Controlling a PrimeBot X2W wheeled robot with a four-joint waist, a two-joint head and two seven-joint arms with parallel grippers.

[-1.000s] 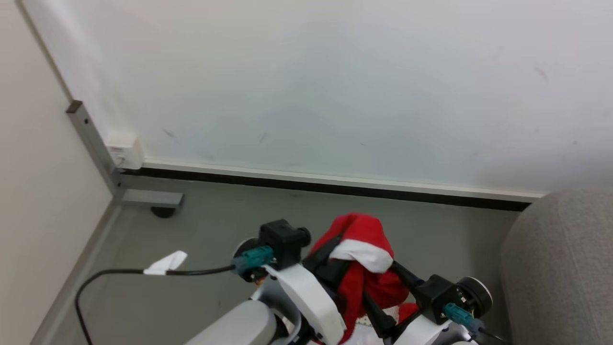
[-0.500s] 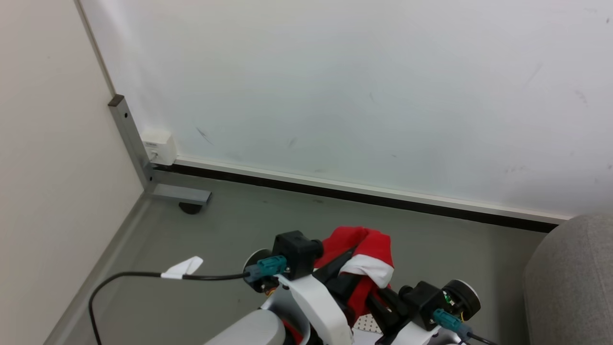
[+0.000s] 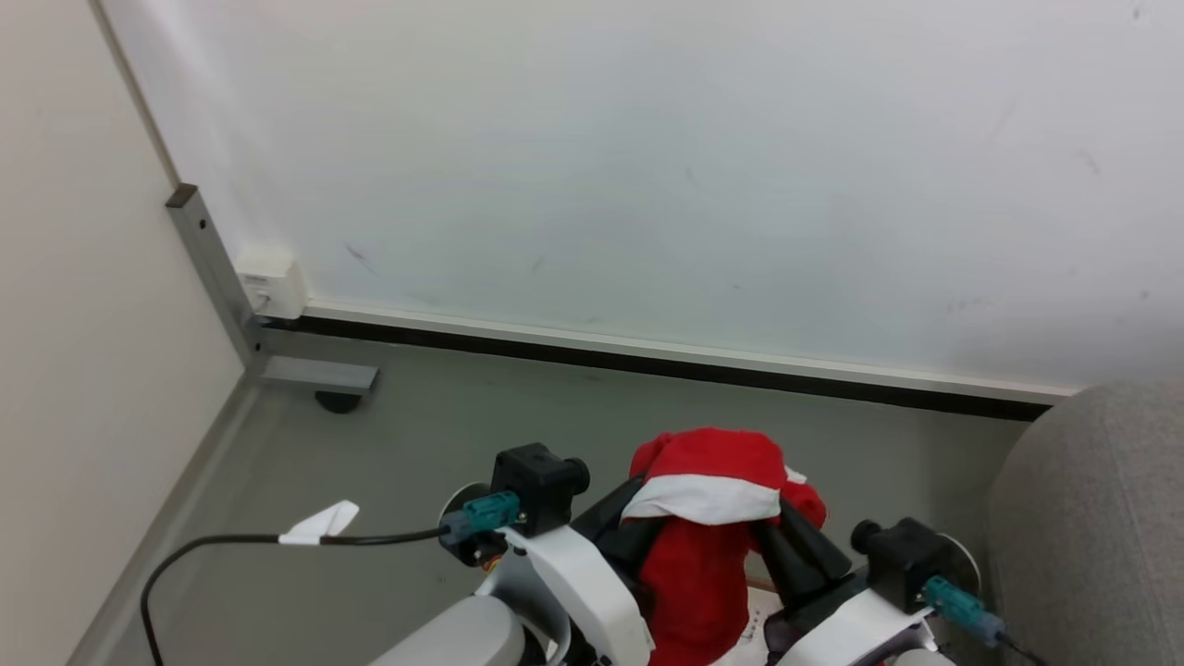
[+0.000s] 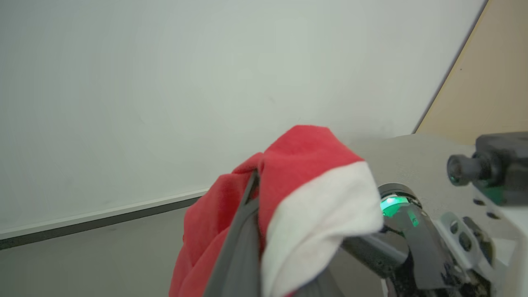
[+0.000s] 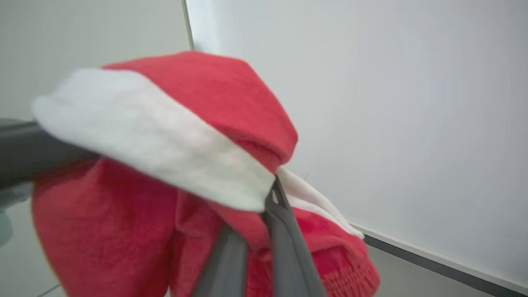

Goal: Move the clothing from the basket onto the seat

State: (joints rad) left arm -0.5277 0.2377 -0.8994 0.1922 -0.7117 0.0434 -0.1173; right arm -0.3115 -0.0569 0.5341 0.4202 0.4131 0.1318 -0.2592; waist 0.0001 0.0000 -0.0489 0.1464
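The bright red clothing point(image 3: 708, 462) with a white cuff hangs in the air between my two grippers, above the grey floor. My left gripper point(image 4: 255, 181) is shut on its red fabric, the cuff folding over the fingers. My right gripper point(image 5: 274, 185) is shut on the same garment just below the cuff. In the head view the left gripper point(image 3: 647, 495) pinches the garment's left side and the right gripper point(image 3: 786, 513) its right side. The light grey seat point(image 3: 1091, 527) stands at the right edge. A small white perforated patch of the basket point(image 3: 757, 627) shows under the garment.
A pale wall point(image 3: 647, 166) with a dark baseboard runs across ahead. A grey metal post and its foot point(image 3: 314, 375) stand in the left corner beside a white wall box point(image 3: 268, 282). A black cable with a white tag point(image 3: 319, 523) trails from my left wrist.
My right gripper has shut on the garment, which now spreads between both grippers with its cuff on top. The head camera has shifted, so the wall and seat sit differently.
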